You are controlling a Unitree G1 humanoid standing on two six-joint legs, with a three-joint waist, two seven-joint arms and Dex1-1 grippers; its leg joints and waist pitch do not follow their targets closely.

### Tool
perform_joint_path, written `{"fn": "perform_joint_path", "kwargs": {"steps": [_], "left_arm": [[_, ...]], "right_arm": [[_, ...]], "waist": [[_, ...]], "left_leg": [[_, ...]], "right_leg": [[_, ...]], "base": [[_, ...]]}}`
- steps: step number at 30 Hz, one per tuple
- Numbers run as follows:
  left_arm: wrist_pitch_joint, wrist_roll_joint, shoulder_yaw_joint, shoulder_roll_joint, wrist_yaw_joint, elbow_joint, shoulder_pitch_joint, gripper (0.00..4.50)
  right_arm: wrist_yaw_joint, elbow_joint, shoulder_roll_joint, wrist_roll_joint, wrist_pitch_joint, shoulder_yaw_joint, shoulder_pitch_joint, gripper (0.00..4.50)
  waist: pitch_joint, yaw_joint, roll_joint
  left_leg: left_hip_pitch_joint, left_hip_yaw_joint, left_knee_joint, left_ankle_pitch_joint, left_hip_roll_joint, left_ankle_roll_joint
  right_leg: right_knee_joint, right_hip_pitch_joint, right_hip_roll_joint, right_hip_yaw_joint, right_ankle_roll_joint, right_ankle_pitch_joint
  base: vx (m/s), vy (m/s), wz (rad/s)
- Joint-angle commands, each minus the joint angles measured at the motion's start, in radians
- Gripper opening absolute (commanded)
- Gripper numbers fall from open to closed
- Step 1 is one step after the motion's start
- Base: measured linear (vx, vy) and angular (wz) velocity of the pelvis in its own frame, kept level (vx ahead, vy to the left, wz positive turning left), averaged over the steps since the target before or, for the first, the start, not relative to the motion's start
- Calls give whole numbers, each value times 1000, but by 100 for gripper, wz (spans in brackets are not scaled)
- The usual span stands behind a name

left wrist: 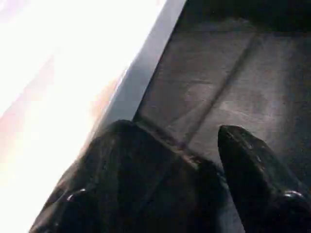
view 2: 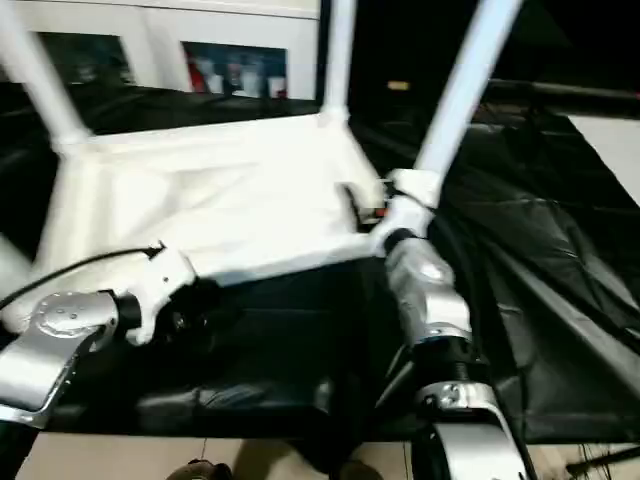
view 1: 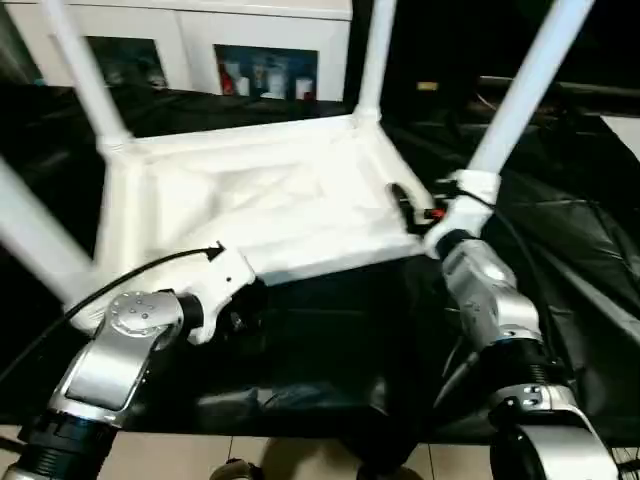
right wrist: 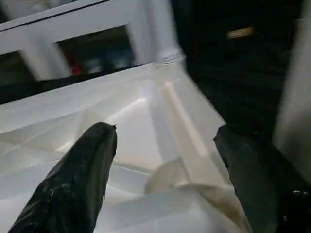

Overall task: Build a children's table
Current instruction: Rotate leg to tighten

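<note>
While inverted on the black-covered surface:
Tabletop (view 1: 250,210): underside up, legs (view 1: 525,90) rising from corners.
Right gripper (right wrist: 165,179): parted, holding the rim, at near-right corner socket.
Left gripper (left wrist: 194,179): parted, empty, beside near edge.

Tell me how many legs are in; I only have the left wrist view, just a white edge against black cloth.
Observer: Four legs stand up from the corners of the upturned tabletop.
Operator: Where is the right gripper?
Observer: The right gripper is at the tabletop's near right corner, by that leg's base, holding the tabletop's rim.
Operator: What's behind the table?
Observer: A white cabinet with glass doors.
</note>
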Motion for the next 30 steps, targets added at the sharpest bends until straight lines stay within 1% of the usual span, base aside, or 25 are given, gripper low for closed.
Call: {"fn": "perform_joint_path", "kwargs": {"steps": [1,2,3,4,5,6,8,10,11,13,15,16,17,18,19,20,21,22,23,24,26,27,28,29,30], "left_arm": [[-25,16,23,7,37,23,-6,361],[-26,15,22,6,39,26,-5,361],[-26,15,22,6,39,26,-5,366],[-52,11,14,6,30,29,-7,377],[-63,6,11,4,24,29,-7,399],[-85,-4,4,4,6,24,-4,402],[-107,-28,2,-2,-14,15,2,403],[-121,-37,5,-4,-19,17,2,442],[-124,-52,13,-9,-24,13,3,442],[-135,-75,25,-16,-33,11,4,448],[-149,-123,46,-25,-60,2,8,448],[-149,-123,46,-25,-60,2,8,448],[-155,-217,88,-40,-117,-30,26,448],[-156,-247,101,-38,-140,-37,34,448],[-147,-314,136,-27,-195,-47,49,448],[-139,-339,151,-19,-218,-49,54,448],[-129,-357,164,-13,-232,-49,58,448],[-122,-410,211,5,-268,-37,65,448],[-159,-412,232,16,-272,-25,68,448],[-159,-412,232,16,-272,-25,68,448],[-225,-403,294,48,-246,24,53,448],[-244,-401,321,57,-231,46,40,448],[-241,-416,360,73,-226,69,24,448],[-241,-416,360,73,-226,69,24,448],[-236,-427,380,96,-235,80,22,448]], "right_arm": [[-92,50,-65,-12,-59,-91,-7,361],[-107,64,-77,-15,-71,-101,-8,361],[-107,64,-77,-15,-71,-101,-8,361],[-126,80,-102,-15,-85,-117,-11,361],[-135,94,-116,-13,-98,-126,-15,361],[-137,103,-132,-11,-105,-133,-18,361],[-132,122,-153,-9,-118,-141,-25,361],[-143,124,-160,-13,-125,-146,-25,361],[-145,124,-164,-13,-125,-150,-22,361],[-147,132,-167,-13,-133,-153,-23,361],[-149,142,-170,-19,-146,-150,-23,361],[-149,142,-170,-19,-146,-150,-23,361],[-129,148,-172,-25,-149,-137,-20,361],[-112,146,-171,-28,-150,-127,-17,361],[-70,135,-167,-36,-143,-99,-10,361],[-51,129,-164,-39,-138,-85,-7,361],[-36,123,-161,-42,-133,-75,-3,361],[8,107,-151,-54,-125,-42,13,361],[24,96,-146,-62,-119,-25,25,361],[24,96,-146,-62,-119,-25,25,361],[41,71,-131,-70,-109,-1,56,361],[41,65,-126,-72,-106,3,66,361],[40,57,-120,-75,-106,8,81,361],[40,57,-120,-75,-106,8,81,361],[35,49,-115,-74,-106,9,96,361]], "waist": [[-77,-8,19],[-79,-6,16],[-79,-5,16],[-78,0,20],[-79,-1,17],[-83,3,16],[-83,6,14],[-83,5,12],[-83,4,11],[-80,-4,8],[-80,-9,8],[-79,-12,8],[-79,-14,8],[-79,-15,7],[-80,-16,9],[-78,-20,9],[-77,-23,9],[-75,-25,6],[-73,-24,7],[-73,-25,8],[-71,-29,10],[-70,-30,6],[-70,-30,9],[-69,-30,9],[-69,-30,9]], "left_leg": [[36,-9,-75,-234,26,-27],[39,-8,-73,-238,26,-30],[39,-7,-72,-236,26,-28],[37,-7,-72,-228,24,-25],[35,-6,-72,-223,24,-24],[34,-6,-69,-203,23,-20],[26,-6,-68,-175,21,-5],[23,-6,-66,-166,20,2],[22,-6,-66,-165,20,5],[18,-6,-66,-183,19,8],[18,-7,-66,-195,19,8],[19,-7,-66,-208,20,5],[18,-7,-65,-212,19,1],[17,-8,-67,-213,21,1],[18,-7,-65,-213,19,6],[17,-7,-67,-218,20,11],[18,-6,-66,-223,21,13],[19,-6,-67,-231,21,17],[18,-6,-68,-237,21,18],[19,-8,-69,-243,22,19],[22,-9,-71,-258,23,12],[22,-8,-72,-263,23,12],[24,-10,-73,-266,23,8],[26,-9,-74,-270,24,2],[24,-11,-75,-267,24,-3]], "right_leg": [[-58,29,-32,23,-179,-209],[-57,28,-31,23,-176,-198],[-56,28,-30,24,-177,-190],[-55,29,-30,24,-175,-180],[-55,32,-29,24,-172,-172],[-51,35,-29,23,-173,-145],[-46,40,-30,22,-177,-107],[-45,43,-31,22,-182,-100],[-46,44,-31,21,-182,-103],[-49,45,-33,21,-183,-142],[-52,44,-33,21,-181,-166],[-54,42,-33,21,-181,-188],[-52,43,-35,21,-186,-196],[-54,44,-35,21,-188,-197],[-50,41,-32,20,-197,-185],[-52,40,-30,19,-201,-185],[-52,39,-28,20,-202,-184],[-54,38,-27,20,-200,-194],[-54,38,-30,21,-199,-214],[-56,37,-30,21,-196,-226],[-59,35,-28,22,-188,-244],[-60,34,-28,22,-185,-251],[-59,33,-30,23,-181,-261],[-59,32,-29,24,-181,-262],[-56,34,-30,23,-182,-260]], "base": [[0,0,0],[0,0,0],[0,0,0],[0,0,0],[0,0,0],[0,0,0],[0,0,0],[0,0,0],[0,0,0],[0,0,0],[0,0,0],[0,0,0],[0,0,0],[0,0,0],[0,0,0],[0,0,0],[0,0,0],[0,0,0],[0,0,0],[0,0,0],[0,0,0],[0,0,0],[0,0,0],[0,0,0],[0,0,0]]}}
